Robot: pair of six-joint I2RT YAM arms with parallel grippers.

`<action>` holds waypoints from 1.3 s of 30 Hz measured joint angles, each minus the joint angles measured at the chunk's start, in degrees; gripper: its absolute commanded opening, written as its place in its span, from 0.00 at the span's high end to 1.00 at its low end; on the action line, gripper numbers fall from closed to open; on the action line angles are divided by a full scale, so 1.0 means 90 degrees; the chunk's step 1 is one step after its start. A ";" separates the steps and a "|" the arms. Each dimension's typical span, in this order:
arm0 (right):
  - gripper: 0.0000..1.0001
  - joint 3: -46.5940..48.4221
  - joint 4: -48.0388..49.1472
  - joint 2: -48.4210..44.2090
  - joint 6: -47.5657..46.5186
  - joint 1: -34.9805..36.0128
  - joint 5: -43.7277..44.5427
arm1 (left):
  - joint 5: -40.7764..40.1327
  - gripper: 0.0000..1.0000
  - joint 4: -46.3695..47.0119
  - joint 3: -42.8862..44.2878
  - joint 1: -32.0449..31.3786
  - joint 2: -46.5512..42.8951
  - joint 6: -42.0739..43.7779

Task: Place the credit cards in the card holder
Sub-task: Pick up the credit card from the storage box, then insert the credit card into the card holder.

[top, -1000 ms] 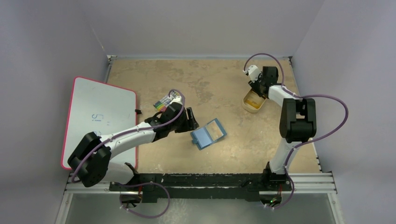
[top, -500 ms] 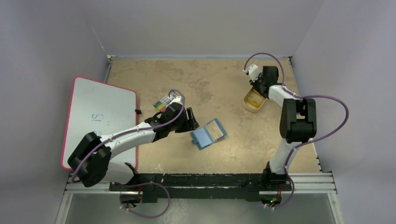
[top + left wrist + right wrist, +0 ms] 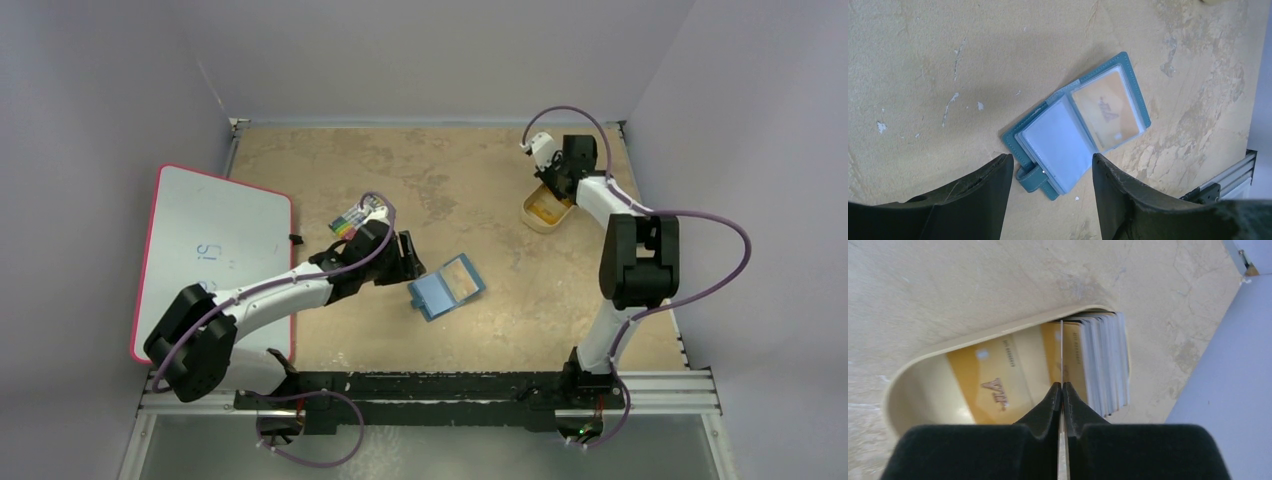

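Note:
The teal card holder (image 3: 447, 287) lies open mid-table, an orange card (image 3: 1105, 112) showing in its right pocket. My left gripper (image 3: 410, 258) hovers just left of it, open; in the left wrist view the card holder (image 3: 1078, 127) lies beyond the left gripper (image 3: 1051, 159), its strap end between the fingertips. At the back right, my right gripper (image 3: 550, 185) reaches into a tan tray (image 3: 530, 215). In the right wrist view the right gripper (image 3: 1062, 385) is shut on one upright credit card (image 3: 1061, 350), seen edge-on. More credit cards (image 3: 1103, 360) stand stacked beside it, and an orange one (image 3: 993, 380) lies flat.
A red-edged whiteboard (image 3: 210, 250) lies at the left. A pack with multicoloured stripes (image 3: 350, 218) sits behind my left wrist. The tan tray's rim (image 3: 973, 337) curves around the cards. A metal rail (image 3: 450, 385) runs along the near edge. Walls enclose the table.
The right gripper's fingers closed onto a credit card in the tray, and the right wrist shifted slightly farther back. The left arm and card holder stayed still.

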 measured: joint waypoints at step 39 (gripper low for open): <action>1.00 -0.2550 0.0622 -0.3060 0.7427 0.1982 -0.3835 | 0.0393 0.49 0.0321 -0.0318 0.0005 0.0658 -0.0571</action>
